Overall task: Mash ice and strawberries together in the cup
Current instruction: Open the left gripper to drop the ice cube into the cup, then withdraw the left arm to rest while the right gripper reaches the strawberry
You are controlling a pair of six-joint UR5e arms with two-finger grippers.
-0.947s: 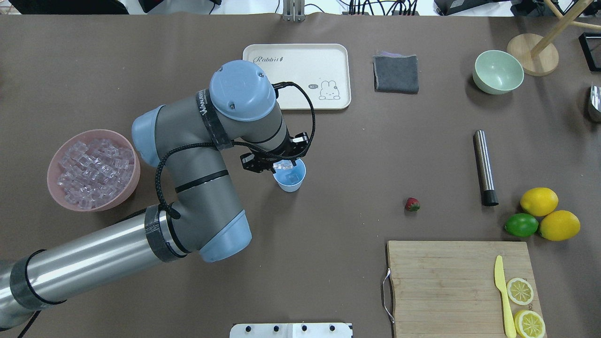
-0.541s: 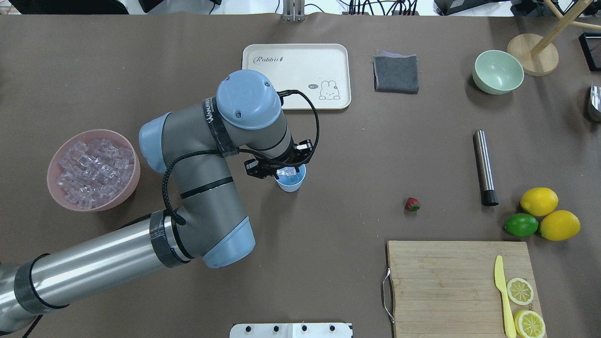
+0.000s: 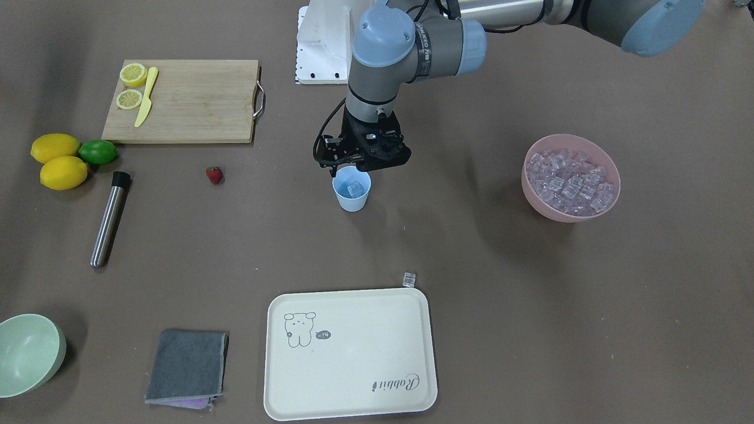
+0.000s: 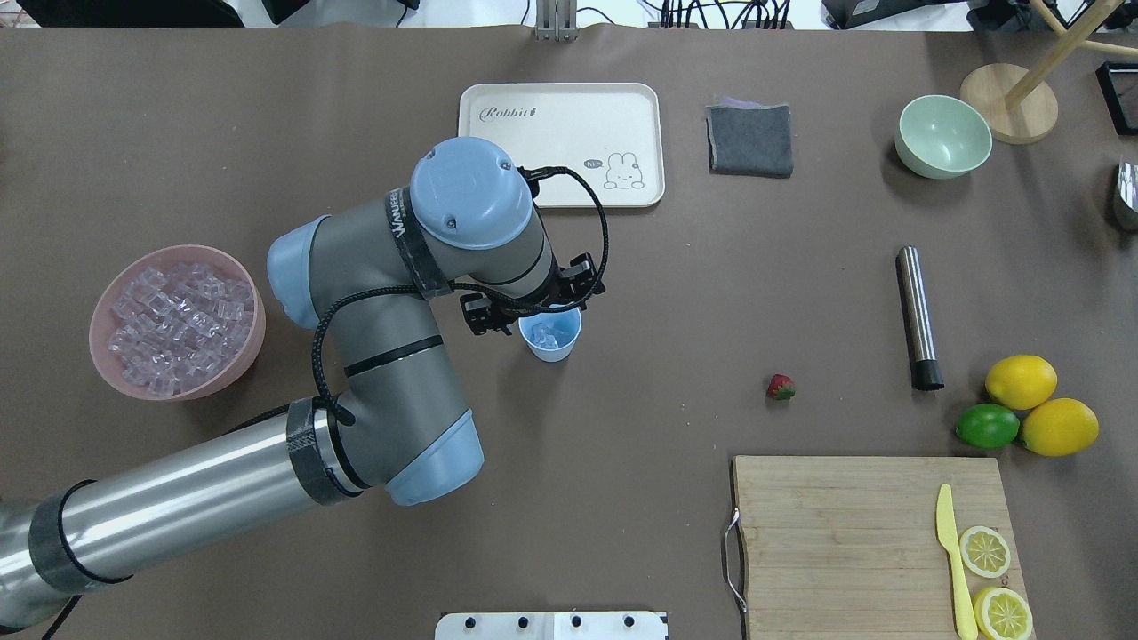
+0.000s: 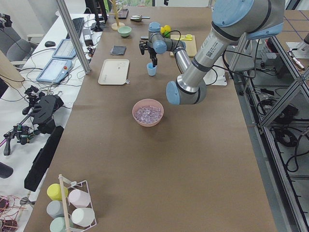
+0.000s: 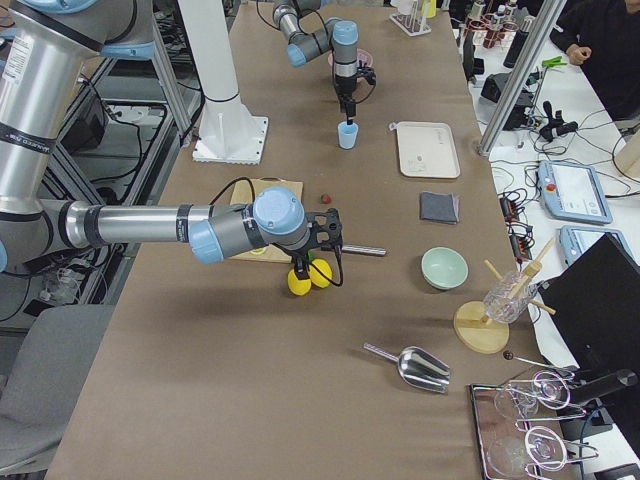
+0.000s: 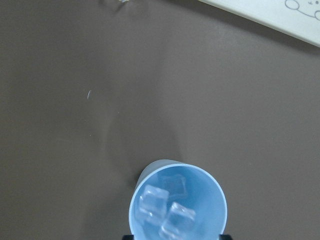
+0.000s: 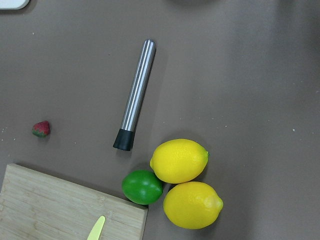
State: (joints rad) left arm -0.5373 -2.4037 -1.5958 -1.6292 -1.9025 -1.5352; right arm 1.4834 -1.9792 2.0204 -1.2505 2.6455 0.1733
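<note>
Our left hand [image 4: 532,300] hangs wide and empty over the cup [image 4: 553,345]; leaving sideways, we could clip its rim, spilling the ice [image 7: 172,215].

I read "Rabbit" in script on the tray [image 4: 569,142]; from the front camera it is upside down. The speech bubble [image 4: 593,164] beside its bunny drawing looks like "hi". The black band [image 4: 402,233] on the left arm carries white lettering I can't make out.
</note>
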